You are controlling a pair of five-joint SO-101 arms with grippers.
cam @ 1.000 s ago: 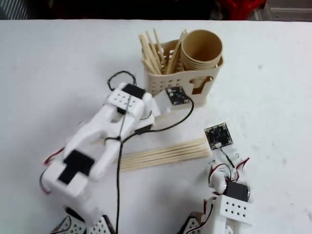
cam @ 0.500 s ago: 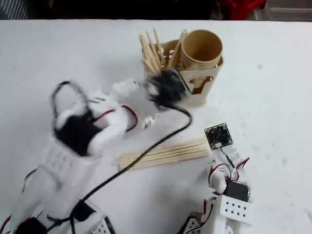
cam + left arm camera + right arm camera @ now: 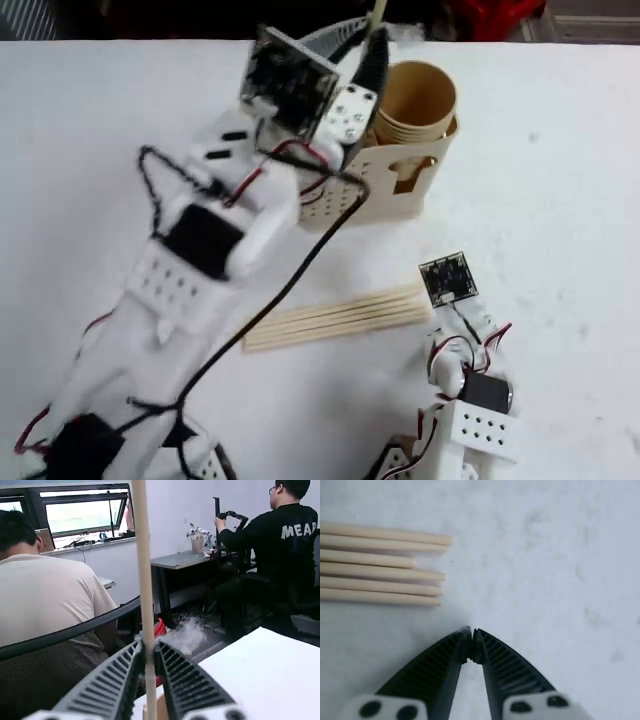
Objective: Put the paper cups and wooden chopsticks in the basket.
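The left gripper (image 3: 148, 649) is pinching a single wooden chopstick (image 3: 142, 565) between its ribbed fingers (image 3: 186, 682), which close on it from both sides. The stick stands upright, with most of its length rising above the fingertips and a short stub showing below them. Directly beneath this gripper sits the cream basket (image 3: 400, 195). The arm covers the basket's nearer part, so it cannot be told whether the stick's lower end reaches inside. Just beside the gripper, in the basket's compartment on the side away from the arm, a nested stack of paper cups (image 3: 414, 96) stands upright, mouth up, its rim above the basket wall. Well apart from the left gripper, on the white table (image 3: 560, 200) on the basket's far side from it, lie the loose chopsticks (image 3: 335, 315), six of them side by side in a flat row. The right gripper (image 3: 471, 632) hangs low over the table near one end of that row, apart from the sticks, its fingertips pressed together with nothing between them.
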